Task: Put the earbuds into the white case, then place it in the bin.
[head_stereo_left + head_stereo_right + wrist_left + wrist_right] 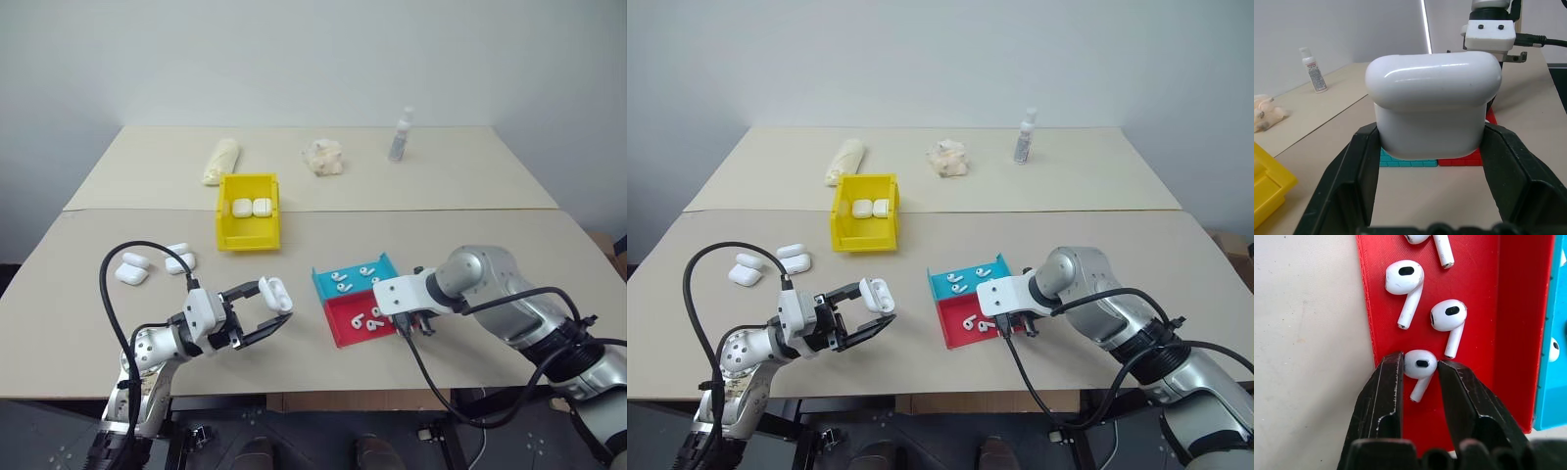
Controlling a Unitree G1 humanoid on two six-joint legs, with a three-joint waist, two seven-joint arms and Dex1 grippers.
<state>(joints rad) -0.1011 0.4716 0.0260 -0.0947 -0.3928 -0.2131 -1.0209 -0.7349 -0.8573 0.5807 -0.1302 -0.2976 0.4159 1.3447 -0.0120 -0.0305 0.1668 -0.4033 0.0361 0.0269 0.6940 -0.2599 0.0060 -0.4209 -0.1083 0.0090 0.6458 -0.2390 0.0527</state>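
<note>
We see the right gripper over the red tray, fingers pinching one earbud near the tray's edge. Left gripper clamps the white case, lid up. Yellow bin beyond on beige table; white wall.
</note>
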